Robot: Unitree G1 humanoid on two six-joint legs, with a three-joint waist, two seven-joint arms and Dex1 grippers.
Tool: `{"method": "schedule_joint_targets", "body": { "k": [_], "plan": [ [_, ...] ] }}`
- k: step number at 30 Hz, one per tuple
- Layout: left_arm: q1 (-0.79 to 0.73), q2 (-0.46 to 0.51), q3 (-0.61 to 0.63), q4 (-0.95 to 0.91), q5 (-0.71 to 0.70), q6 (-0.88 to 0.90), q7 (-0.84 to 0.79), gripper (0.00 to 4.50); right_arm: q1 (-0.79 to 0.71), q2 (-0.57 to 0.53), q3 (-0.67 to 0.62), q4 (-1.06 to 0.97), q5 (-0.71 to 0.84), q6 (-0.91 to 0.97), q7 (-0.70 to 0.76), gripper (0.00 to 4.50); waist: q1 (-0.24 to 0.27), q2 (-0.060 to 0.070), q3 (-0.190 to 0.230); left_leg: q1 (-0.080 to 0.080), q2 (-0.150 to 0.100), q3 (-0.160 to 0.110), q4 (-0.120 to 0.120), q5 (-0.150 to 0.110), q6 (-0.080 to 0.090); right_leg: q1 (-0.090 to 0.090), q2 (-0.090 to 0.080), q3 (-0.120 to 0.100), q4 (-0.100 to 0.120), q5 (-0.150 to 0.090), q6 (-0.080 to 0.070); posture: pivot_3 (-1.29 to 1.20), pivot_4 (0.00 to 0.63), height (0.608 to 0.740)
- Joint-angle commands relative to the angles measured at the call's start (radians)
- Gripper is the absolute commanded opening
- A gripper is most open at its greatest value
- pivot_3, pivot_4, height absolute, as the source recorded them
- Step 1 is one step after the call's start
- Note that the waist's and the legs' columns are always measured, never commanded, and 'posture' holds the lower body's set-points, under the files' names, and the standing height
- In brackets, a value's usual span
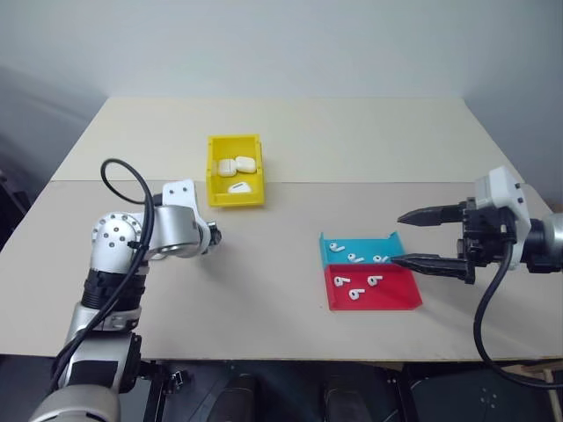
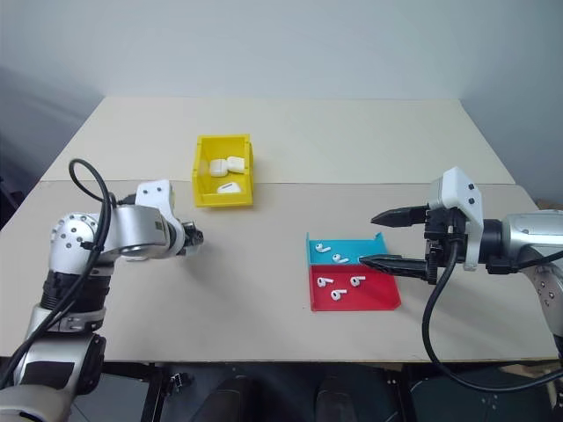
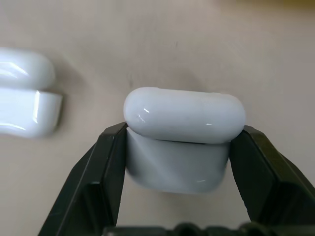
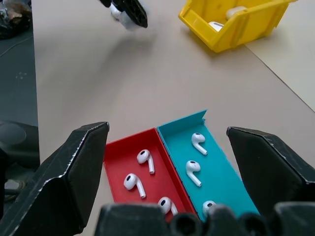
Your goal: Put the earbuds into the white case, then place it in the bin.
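Closest to you in the left wrist view, the left pincer (image 3: 177,162) is clamped across the lower body of the white case (image 3: 183,135), one black finger on each short side, lid closed and standing proud above the fingertips. A second case (image 3: 24,98) lies just beside it on the surface (image 1: 290,220). Your grip looks square, so keep the clamp firm and the case level; it is glossy and could slip out if you tilt it.

From the head views, that pincer sits toward the surface's left edge, near the yellow bin (image 1: 236,170), which already holds cases. Your right pincer (image 1: 431,237) hangs with its jaws wide apart and empty over the blue-and-red tray (image 1: 369,281) toward the right edge, where six earbuds (image 4: 145,158) lie, three in each half.

You will likely need the lid open before any earbud goes in. Bring the case toward the middle, between both arms, and present the lid side to the right pincer.
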Motion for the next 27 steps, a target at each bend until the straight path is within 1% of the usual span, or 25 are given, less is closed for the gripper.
{"method": "schedule_joint_targets", "body": {
  "k": [1, 3, 5, 7, 8, 11, 13, 15, 17, 20, 23, 26, 27],
  "plan": [
    [-0.097, 0.074, 0.034, -0.116, -0.007, 0.024, -0.170, 2.81, -0.020, 0.018, -0.018, -0.002, 0.001, -0.035, -0.015, 4.50, -0.001, 0.000, 0.000, 0.000, 0.000, 0.000, 0.000, 0.000, 0.000, 0.000, 0.000, 0.000, 0.000, 0.000, 0.000, 0.00, 0.150, 0.740],
    [-0.124, 0.154, 0.045, -0.212, 0.009, 0.033, -0.337, 2.81, -0.029, 0.039, -0.015, -0.004, 0.001, -0.042, -0.027, 4.50, -0.005, 0.000, 0.000, 0.000, 0.000, 0.000, -0.001, 0.000, -0.001, 0.000, 0.000, 0.000, 0.001, 0.000, 0.000, 0.00, 0.150, 0.740],
    [-0.106, 0.201, 0.082, -0.334, 0.122, 0.014, -0.531, 2.81, -0.043, 0.059, -0.012, -0.004, 0.003, -0.042, -0.045, 4.50, -0.016, 0.001, 0.000, 0.000, 0.000, 0.000, -0.002, 0.000, -0.001, 0.000, 0.001, 0.001, 0.001, 0.000, 0.000, 0.00, 0.150, 0.740],
    [-0.050, 0.207, 0.110, -0.417, 0.300, -0.065, -0.727, 2.81, -0.052, 0.076, -0.009, -0.006, 0.001, -0.046, -0.057, 4.50, -0.022, 0.001, 0.000, 0.000, 0.000, 0.001, -0.002, 0.000, -0.001, 0.000, 0.001, 0.001, 0.000, 0.000, 0.000, 0.00, 0.150, 0.740],
    [-0.020, 0.200, 0.135, -0.418, 0.342, -0.101, -0.841, 2.81, -0.055, 0.084, -0.008, -0.011, 0.001, -0.047, -0.065, 4.50, -0.022, 0.001, -0.001, 0.000, 0.000, 0.000, -0.003, 0.001, -0.001, 0.000, 0.001, 0.000, 0.000, 0.000, 0.000, 0.00, 0.150, 0.740],
    [0.084, 0.173, 0.207, -0.400, 0.483, -0.244, -1.308, 2.81, -0.059, 0.107, -0.008, -0.028, 0.006, -0.046, -0.090, 4.50, -0.024, 0.001, -0.001, 0.001, 0.000, 0.001, -0.002, 0.001, -0.001, 0.001, 0.002, 0.000, -0.004, 0.000, 0.000, 0.00, 0.150, 0.740],
    [0.119, 0.178, 0.181, -0.391, 0.620, -0.328, -1.512, 2.81, -0.057, 0.117, -0.008, -0.042, 0.008, -0.048, -0.103, 4.50, -0.024, 0.001, -0.001, 0.002, 0.001, 0.001, -0.002, 0.000, 0.001, 0.001, 0.002, 0.000, -0.004, 0.000, 0.000, 0.00, 0.150, 0.740],
    [0.148, 0.161, 0.175, -0.372, 0.695, -0.406, -1.721, 2.81, -0.051, 0.125, -0.014, -0.056, 0.013, -0.047, -0.115, 4.50, -0.024, 0.001, -0.001, 0.002, 0.001, 0.001, -0.002, -0.001, 0.003, 0.002, 0.002, 0.000, -0.005, 0.000, 0.000, 0.00, 0.150, 0.740],
    [0.183, 0.154, 0.180, -0.341, 0.748, -0.481, -1.964, 2.81, -0.041, 0.131, -0.023, -0.076, 0.020, -0.045, -0.126, 4.50, -0.025, 0.001, -0.001, 0.001, 0.001, 0.001, -0.002, -0.003, 0.006, 0.002, 0.002, 0.000, -0.005, 0.000, 0.000, 0.00, 0.150, 0.740],
    [0.208, 0.172, 0.184, -0.265, 0.764, -0.519, -2.319, 2.81, -0.024, 0.135, -0.031, -0.105, 0.032, -0.041, -0.137, 4.50, -0.025, 0.001, -0.001, 0.001, 0.001, 0.001, -0.002, -0.004, 0.007, 0.001, 0.003, -0.001, -0.005, 0.000, 0.000, 0.00, 0.150, 0.740],
    [0.205, 0.213, 0.147, -0.185, 0.821, -0.538, -2.619, 2.81, -0.019, 0.136, -0.030, -0.122, 0.039, -0.038, -0.143, 4.50, -0.027, 0.001, -0.001, 0.001, 0.002, 0.001, -0.002, -0.004, 0.009, 0.001, 0.003, -0.001, -0.005, 0.000, 0.000, 0.00, 0.150, 0.740],
    [0.194, 0.211, 0.082, -0.115, 0.953, -0.643, -2.836, 2.81, -0.041, 0.130, -0.019, -0.128, 0.044, -0.031, -0.149, 4.50, -0.028, 0.001, -0.001, 0.002, 0.002, 0.001, -0.002, -0.005, 0.010, 0.002, 0.003, -0.001, -0.005, 0.000, 0.000, 0.00, 0.150, 0.740],
    [0.190, 0.203, 0.071, -0.101, 0.982, -0.671, -2.880, 2.81, -0.048, 0.128, -0.016, -0.129, 0.047, -0.028, -0.151, 4.50, -0.028, 0.001, -0.001, 0.002, 0.002, 0.001, -0.002, -0.005, 0.010, 0.003, 0.003, -0.001, -0.005, 0.000, 0.000, 0.00, 0.150, 0.740]
  ]
}}
